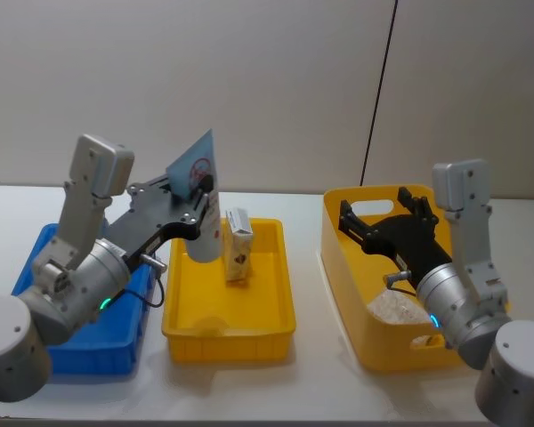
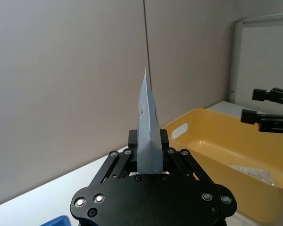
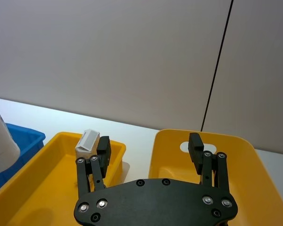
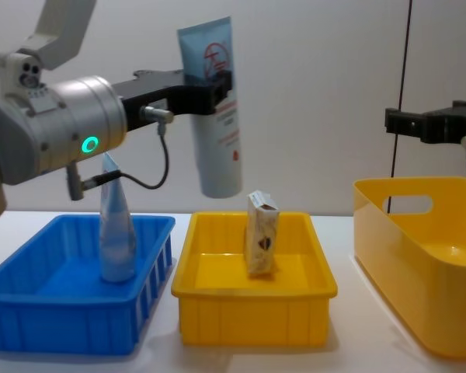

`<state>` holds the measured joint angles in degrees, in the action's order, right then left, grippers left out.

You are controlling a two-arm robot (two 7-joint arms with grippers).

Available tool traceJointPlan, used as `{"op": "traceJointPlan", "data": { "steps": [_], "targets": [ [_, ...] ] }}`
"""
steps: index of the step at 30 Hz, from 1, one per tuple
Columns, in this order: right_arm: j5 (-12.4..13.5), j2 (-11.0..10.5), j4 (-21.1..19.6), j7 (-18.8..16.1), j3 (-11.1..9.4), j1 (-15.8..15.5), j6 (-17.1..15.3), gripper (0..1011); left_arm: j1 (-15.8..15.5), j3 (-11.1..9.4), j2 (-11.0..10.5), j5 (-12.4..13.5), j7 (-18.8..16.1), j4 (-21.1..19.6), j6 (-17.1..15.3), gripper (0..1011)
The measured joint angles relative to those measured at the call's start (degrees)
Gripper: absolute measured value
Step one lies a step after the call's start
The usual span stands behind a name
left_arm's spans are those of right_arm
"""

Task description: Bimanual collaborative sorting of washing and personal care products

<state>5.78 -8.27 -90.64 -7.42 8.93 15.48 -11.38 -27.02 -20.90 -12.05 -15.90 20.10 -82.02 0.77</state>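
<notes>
The left end effector [image 2: 148,139] clamps a pale-blue squeeze tube [image 2: 147,113], seen edge-on with its crimped end pointing away from the camera. Beyond it a yellow bin [image 2: 198,136] with a handle slot sits on the white surface [image 2: 47,197], pale granules [image 2: 254,172] inside. The right end effector [image 2: 254,104] hangs above the bin, fingers spread.

Squeeze tube [image 4: 217,116]: smooth plastic, soft sheen. Cream packet [image 4: 262,233]: matt paper or card. Blue bin [image 4: 62,326], yellow tray [image 4: 252,322], deep yellow bin [image 4: 419,311]: glossy moulded plastic. Left gripper [image 2: 149,139]: matt black, bright screw heads. Table [image 1: 311,391]: matt white.
</notes>
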Motion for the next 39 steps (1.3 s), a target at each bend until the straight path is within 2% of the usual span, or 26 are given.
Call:
{"op": "traceJointPlan", "data": {
  "steps": [8,20,32,39],
  "targets": [
    [0.2,0.0,-0.1,-0.5,0.0,-0.1,-0.3,1004,-1.2,-1.1,0.8,-0.6,1.6,1.1,0.9,207],
    [2.1,-1.3,-1.1,-4.4,0.6,-0.3,-1.7,1004,-2.0,-1.9,1.4,-0.9,2.7,1.9,1.5,207],
    [4.0,-4.3,-1.5,-11.4,3.2,0.3,-2.3,1004,-2.3,-2.2,1.6,-1.1,3.1,2.2,1.8,207],
    [4.4,-6.3,-0.5,-16.2,5.9,1.9,-2.1,1004,-2.3,-2.2,1.6,-1.1,3.2,2.3,1.8,207]
  ]
}}
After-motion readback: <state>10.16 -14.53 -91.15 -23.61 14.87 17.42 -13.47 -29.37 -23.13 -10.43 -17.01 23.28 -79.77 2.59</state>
